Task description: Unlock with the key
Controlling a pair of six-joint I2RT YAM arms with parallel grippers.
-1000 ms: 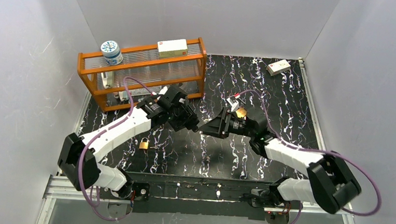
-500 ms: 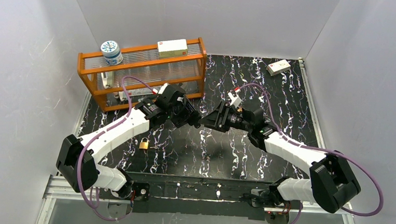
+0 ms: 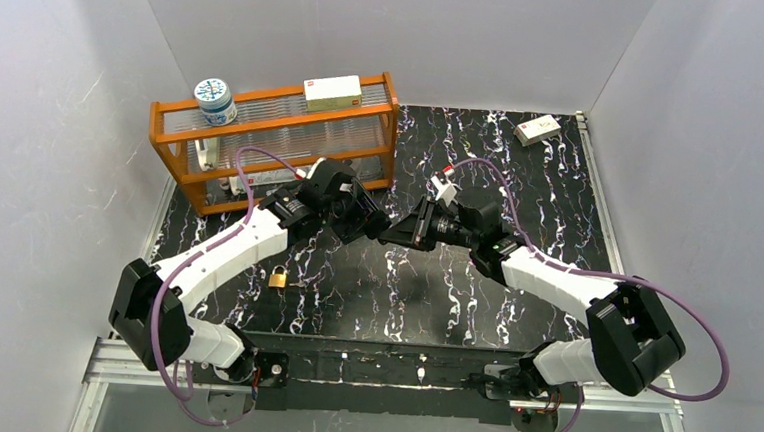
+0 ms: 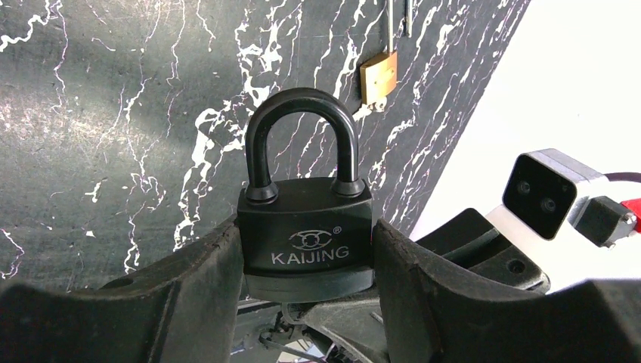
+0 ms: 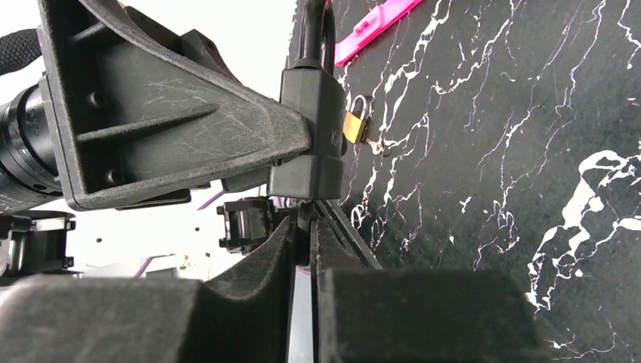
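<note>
Now: left claw grasping black KAIJING padlock by body, shackle seated, lock held above black white-veined marbled bench. Right claw pinched near-closed at lock's base, apparently on small dark key stub; hard to confirm. Advice: brace lock firm, twist key about own axis, no side-pull.

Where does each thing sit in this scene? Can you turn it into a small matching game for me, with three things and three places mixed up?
Things:
1. black KAIJING padlock
2. small brass padlock
3. round blue-and-white tin

Places:
A. on top of the orange rack, at its left end
B. clamped between the fingers of the left gripper, shackle pointing up in the left wrist view
C. lying loose on the black marbled table, beside the left arm

Right pairs: 1-B, 2-C, 3-A.
</note>
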